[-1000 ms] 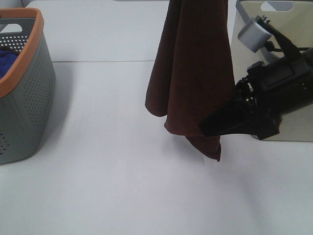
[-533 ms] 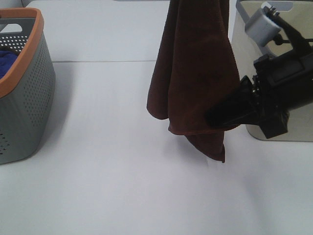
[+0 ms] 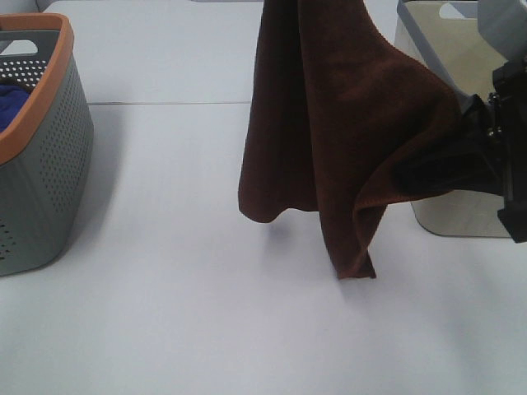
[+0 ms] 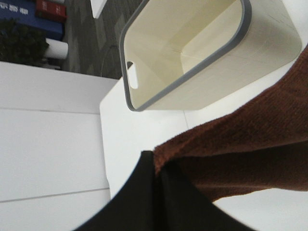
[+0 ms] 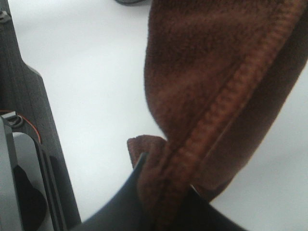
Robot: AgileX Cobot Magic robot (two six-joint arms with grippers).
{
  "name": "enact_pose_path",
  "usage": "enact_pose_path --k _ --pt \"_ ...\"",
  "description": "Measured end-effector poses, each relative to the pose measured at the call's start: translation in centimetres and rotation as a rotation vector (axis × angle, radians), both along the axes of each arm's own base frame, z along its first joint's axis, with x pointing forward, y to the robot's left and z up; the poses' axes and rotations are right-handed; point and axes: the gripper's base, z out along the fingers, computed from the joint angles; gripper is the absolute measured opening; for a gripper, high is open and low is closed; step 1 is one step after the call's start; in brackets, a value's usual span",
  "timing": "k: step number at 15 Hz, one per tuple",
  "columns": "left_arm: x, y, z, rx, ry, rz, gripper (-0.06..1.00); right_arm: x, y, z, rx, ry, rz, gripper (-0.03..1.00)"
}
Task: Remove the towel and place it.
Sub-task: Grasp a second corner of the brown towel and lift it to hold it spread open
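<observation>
Holding the towel (image 3: 329, 123) up by two spots is the job right now. The left end effector (image 4: 156, 162) is pressed tight on an edge of it, up above what the high view shows. The right end effector (image 3: 408, 177) is pinching the stitched side edge lower down, in front of the cream basket (image 3: 449, 90). The towel hangs in the air. Its low tip looks very near the white surface (image 3: 165, 313); I cannot tell if it touches. To do this well, pull the two held spots apart slowly so the cloth opens flat. Grip the hem hard, because fluffy cloth may slip. Then lay it down gently, with no bunches.
</observation>
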Motion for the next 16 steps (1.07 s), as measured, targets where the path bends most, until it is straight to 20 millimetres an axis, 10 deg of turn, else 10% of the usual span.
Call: enact_pose_path --k 6,16 --pt "2.7 1.3 -2.1 0.003 0.127 0.398 0.00 2.8 0.1 3.3 -0.164 -0.231 0.135 0.00" --pt "12.8 3.9 -5.5 -0.290 -0.064 0.558 0.00 16.1 1.7 4.7 -0.443 -0.446 0.265 0.00"
